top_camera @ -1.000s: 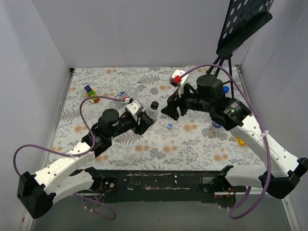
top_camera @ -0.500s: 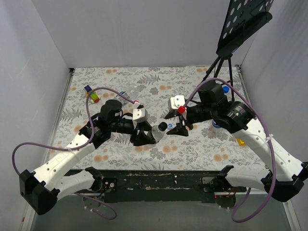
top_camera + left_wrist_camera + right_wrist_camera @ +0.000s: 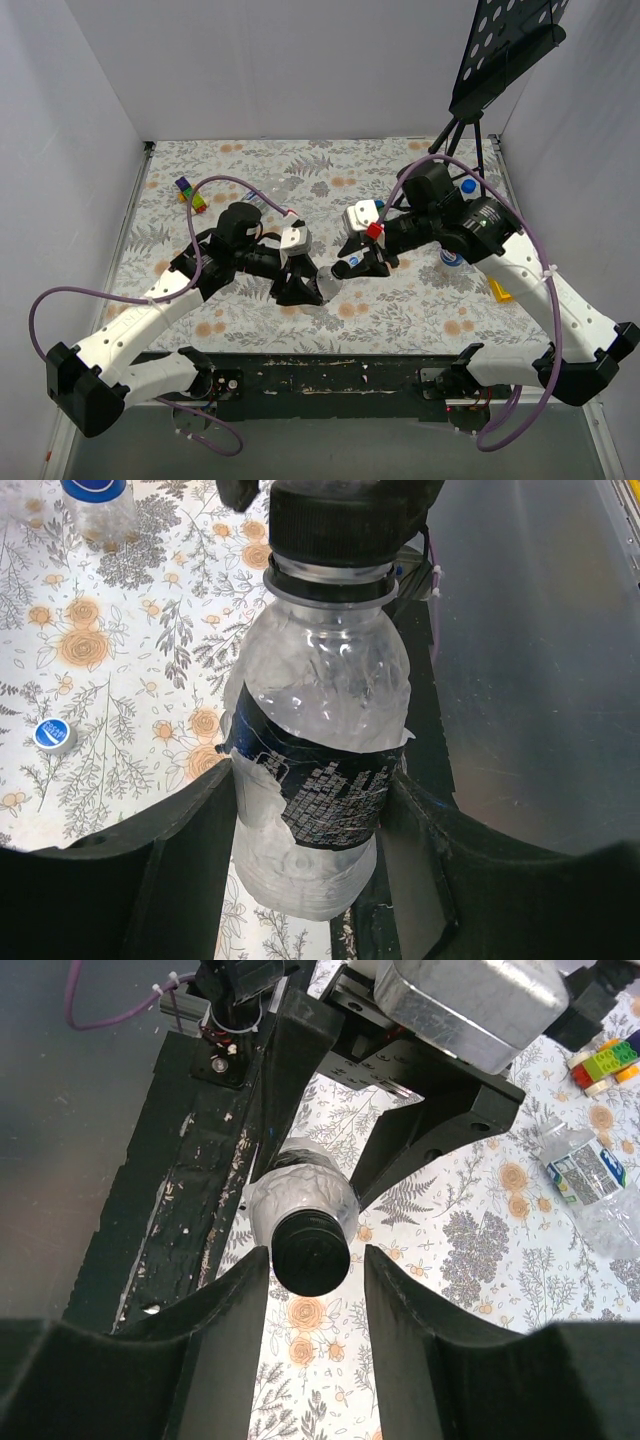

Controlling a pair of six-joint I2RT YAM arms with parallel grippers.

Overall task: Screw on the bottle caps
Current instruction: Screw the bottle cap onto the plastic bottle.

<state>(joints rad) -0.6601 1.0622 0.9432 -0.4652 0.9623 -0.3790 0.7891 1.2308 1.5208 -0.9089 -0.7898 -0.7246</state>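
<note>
My left gripper [image 3: 310, 780] is shut on a clear bottle [image 3: 320, 730] with a torn dark label, held tilted well above the table. A black cap [image 3: 335, 520] sits on its neck. In the right wrist view the black cap [image 3: 312, 1250] lies between the open fingers of my right gripper [image 3: 316, 1262], close to the left finger and apart from the right one. A loose blue cap [image 3: 352, 262] lies on the table and also shows in the left wrist view [image 3: 52, 735]. My right gripper [image 3: 362, 262] faces my left gripper [image 3: 312, 285].
A crushed bottle [image 3: 262, 197] and toy blocks [image 3: 190, 193] lie at the back left. Two blue-capped bottles [image 3: 450, 258] [image 3: 467, 186] stand at the right beside a yellow piece [image 3: 498, 292]. A black stand [image 3: 470, 130] rises at the back right.
The left gripper brought the bottle forward and tilted it toward the right arm. The right gripper came down and in until its open fingers sit either side of the black cap.
</note>
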